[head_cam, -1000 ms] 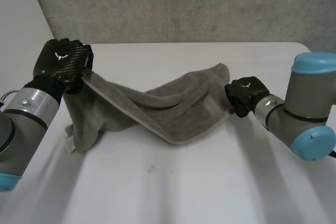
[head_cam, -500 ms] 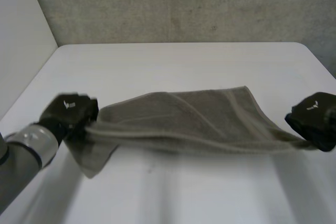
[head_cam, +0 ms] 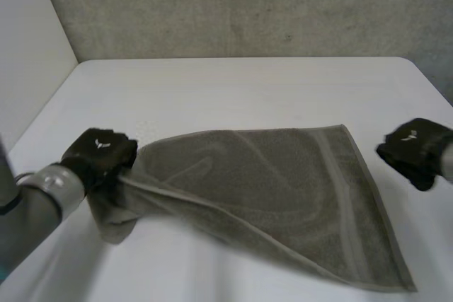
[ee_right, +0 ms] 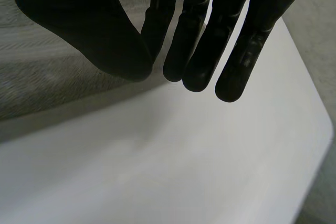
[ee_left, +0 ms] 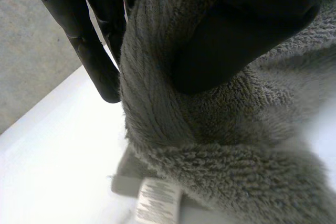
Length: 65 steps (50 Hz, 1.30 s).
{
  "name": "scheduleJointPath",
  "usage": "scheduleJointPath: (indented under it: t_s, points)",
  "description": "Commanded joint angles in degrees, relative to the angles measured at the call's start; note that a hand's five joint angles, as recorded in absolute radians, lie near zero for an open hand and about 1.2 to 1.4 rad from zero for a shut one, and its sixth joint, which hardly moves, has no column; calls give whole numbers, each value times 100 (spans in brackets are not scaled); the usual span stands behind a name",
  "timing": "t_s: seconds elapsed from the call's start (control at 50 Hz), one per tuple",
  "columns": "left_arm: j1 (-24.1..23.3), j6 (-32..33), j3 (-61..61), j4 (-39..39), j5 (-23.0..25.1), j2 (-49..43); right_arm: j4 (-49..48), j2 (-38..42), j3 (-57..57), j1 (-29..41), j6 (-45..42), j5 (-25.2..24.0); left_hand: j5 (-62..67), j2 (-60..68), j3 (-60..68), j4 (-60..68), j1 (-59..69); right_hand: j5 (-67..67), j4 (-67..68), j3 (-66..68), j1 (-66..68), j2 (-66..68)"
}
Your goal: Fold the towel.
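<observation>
Only 1 towel (head_cam: 269, 189), left hand (head_cam: 99, 153) gripping.

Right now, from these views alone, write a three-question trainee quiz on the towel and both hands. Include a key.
1. True or false: the right hand is pinching the towel.
2. Multiple choice: the left hand grips the towel at A) a bunched end, B) its middle, C) nowhere.
3. Short answer: in the left wrist view, what small white thing sticks out at the towel's edge?

Key
1. False: the right hand is nearly closed and apart from the towel.
2. A.
3. A label.
</observation>
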Motion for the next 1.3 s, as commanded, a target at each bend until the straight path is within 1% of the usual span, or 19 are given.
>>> scheduleJointPath:
  t_s: [0.02,0.04,0.06,0.08,0.1,0.12,0.14,0.18,0.22,0.28,0.32,0.38,0.48,0.54,0.72,0.86,1.02,1.16,1.3]
  points:
    - [-8,-6,1206,-82,-53,-1446,-315,1183,-908,770,535,350,1039,1033,1036,1023,1269,1284,1183,1240,2462,1332]
    - [-8,-14,1328,-169,-71,-1559,-454,1200,-917,813,683,350,1039,1033,1036,1023,1269,241,140,197,1419,288]
    - [-8,-14,1329,-170,-71,-1560,-456,1201,-917,813,684,350,1039,1033,1036,1023,1269,231,129,187,1408,278]
    - [-8,-41,1398,-187,-62,-1604,-630,1192,-882,831,885,359,1039,1033,1036,1023,1269,-969,-1070,-1012,209,-921]
    - [-8,-50,1434,-178,-62,-1613,-762,1174,-821,831,1121,359,1039,1033,1036,1023,1269,-3012,-3114,-3056,-1835,-2965]
    - [-8,-50,1434,-178,-62,-1613,-763,1174,-820,831,1124,359,1039,1033,1036,1023,1269,-3033,-3134,-3076,-1855,-2985]
    - [-8,-58,1469,-170,-62,-1613,-859,1157,-725,840,1333,341,1039,1033,1036,1023,1269,-4698,-4800,-4742,-3521,-4651]
    - [-8,-67,1505,-161,-53,-1604,-921,1113,-592,831,1563,306,1039,1033,1036,1023,1269,-4749,-4850,-4792,-3571,-4701]
    - [-8,-76,1627,-82,-71,-1604,-1122,676,-199,884,2097,210,1039,1033,1036,1023,1269,-4832,-4934,-4876,-3655,-4785]
    - [-17,-85,1672,-55,-71,-1596,-1247,410,85,901,2381,122,1039,1033,1036,1023,1269,-4866,-4968,-4910,-3689,-4819]
    - [-25,-85,1750,-29,-71,-1569,-1456,24,627,1015,2879,-62,1039,1033,1036,1023,1269,-4782,-4884,-4826,-3605,-4735]
    - [-26,-120,1856,-29,-80,-1560,-1519,-222,1058,1173,3363,-273,1039,1033,1036,1023,1269,-4682,-4783,-4726,-3504,-4634]
    - [-26,-365,2084,-11,-80,-1560,-1528,-653,1656,1445,3777,-458,1039,1033,1036,1023,1269,-4247,-4348,-4291,-3069,-4200]
    - [-26,-585,2268,-3,-80,-1604,-1536,-715,1903,1665,3822,-424,1039,1033,1036,1023,1269,-4109,-4211,-4153,-2932,-4062]
    - [-26,-744,2586,-3,-185,-1806,-2011,-610,2265,1921,3901,-388,1039,1033,1036,1023,1269,-3941,-4043,-3985,-2764,-3894]
    - [-26,-753,2665,138,-334,-1921,-2564,136,2238,2254,4094,-152,1039,1033,1036,1023,1269,-3706,-3807,-3749,-2528,-3658]
    - [-26,-753,2603,138,-335,-1921,-2995,585,1975,2518,4218,183,1039,1033,1036,1023,1269,-3403,-3505,-3447,-2226,-3356]
    - [-26,-753,2568,138,-343,-1912,-3136,831,1808,2730,4226,201,1039,1033,1036,1023,1269,-3184,-3286,-3228,-2007,-3137]
    - [-26,-753,2559,138,-335,-1921,-3417,1024,1729,2782,4218,323,1039,1033,1036,1023,1269,-2160,-2261,-2204,-982,-2113]
